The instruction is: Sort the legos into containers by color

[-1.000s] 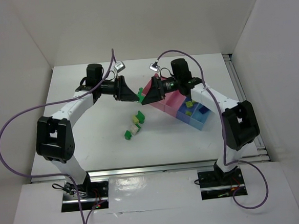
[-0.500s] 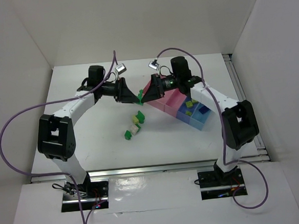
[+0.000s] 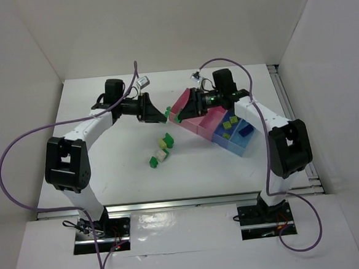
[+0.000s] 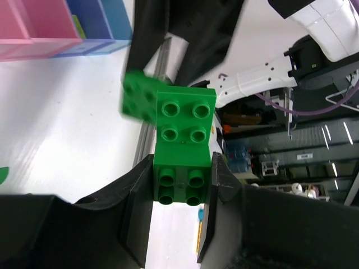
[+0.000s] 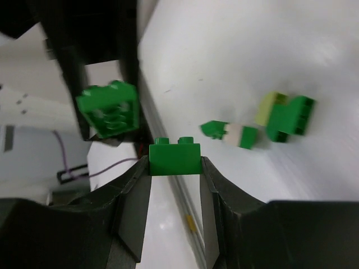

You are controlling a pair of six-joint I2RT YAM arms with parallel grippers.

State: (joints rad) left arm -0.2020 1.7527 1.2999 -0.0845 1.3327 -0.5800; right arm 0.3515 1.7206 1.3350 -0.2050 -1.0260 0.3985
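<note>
Table (image 3: 106,149); left gripper (image 4: 180,174), right gripper (image 5: 175,163) each around green lego (image 4: 185,120), seemingly apart.

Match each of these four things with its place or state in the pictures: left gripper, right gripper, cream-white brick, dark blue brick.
Column 1
1. left gripper
2. right gripper
3. cream-white brick
4. dark blue brick

Column 2
A. lying inside the containers
B. shut on a single green brick
C. lying on the white table
D. shut on joined green bricks

Pairs: 1-D, 2-B, 3-C, 4-A
</note>
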